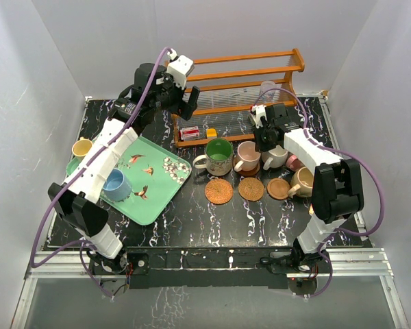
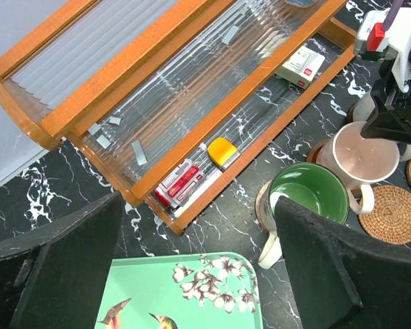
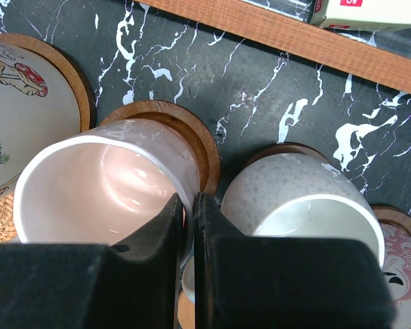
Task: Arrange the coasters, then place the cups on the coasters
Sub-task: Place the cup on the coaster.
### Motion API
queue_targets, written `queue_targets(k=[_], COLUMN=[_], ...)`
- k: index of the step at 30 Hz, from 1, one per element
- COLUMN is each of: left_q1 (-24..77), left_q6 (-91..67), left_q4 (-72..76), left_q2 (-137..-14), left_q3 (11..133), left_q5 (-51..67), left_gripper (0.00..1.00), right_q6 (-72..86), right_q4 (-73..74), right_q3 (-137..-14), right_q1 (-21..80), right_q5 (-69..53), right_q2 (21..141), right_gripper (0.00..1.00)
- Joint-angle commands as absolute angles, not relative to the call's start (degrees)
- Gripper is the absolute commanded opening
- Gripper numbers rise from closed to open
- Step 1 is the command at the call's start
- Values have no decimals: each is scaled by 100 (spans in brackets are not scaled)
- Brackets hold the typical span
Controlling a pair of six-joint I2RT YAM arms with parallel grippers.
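Observation:
My right gripper (image 3: 190, 205) is shut on the rim wall of the pink cup (image 3: 103, 185), one finger inside and one outside. That cup stands on a dark wood coaster (image 3: 207, 147). The cream cup (image 3: 294, 199) is beside it, and the green cup (image 1: 219, 154) stands to the left. Three coasters (image 1: 219, 190) (image 1: 251, 188) (image 1: 279, 188) lie bare in front, with a tan cup (image 1: 303, 181) to their right. My left gripper (image 2: 198, 274) hangs open over the tray corner near the rack. A light blue cup (image 1: 116, 184) sits on the tray and a yellow cup (image 1: 82, 147) beside it.
The green bird-print tray (image 1: 157, 199) takes up the left of the table. A wooden rack (image 1: 246, 75) runs along the back, with a clear glass tumbler (image 1: 267, 88), a red-and-white box (image 2: 181, 184) and a small yellow block (image 2: 222, 151). White walls enclose the table.

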State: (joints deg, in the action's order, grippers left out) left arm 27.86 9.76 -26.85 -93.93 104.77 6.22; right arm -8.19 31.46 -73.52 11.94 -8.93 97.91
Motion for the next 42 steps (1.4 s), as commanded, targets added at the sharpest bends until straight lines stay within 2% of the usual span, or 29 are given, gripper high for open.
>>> queue_targets(k=[1,28,34,42], left_q1=[2729,2665,2654,2622], left_q6=[912,903,911,957], left_q4=[-2637,-2629,-2637,-2628], left_q2=[-9076,-8972,-8972,-8916], left_q3=[10441,10318,10310,10243], left_q5=[745,817,817,781], left_gripper=[91,91,92,92], right_q6=[-831,-799,-850,-888], right_q4=[2743,2731,2748,2776], right_q3=[-7717,-7580,-7544,-7671], right_q1=[1222,1292,1291,1287], right_q5=[-967,-811,-718,-633], right_q2=[9743,9843,9797,9732], right_gripper=[0,0,7,23])
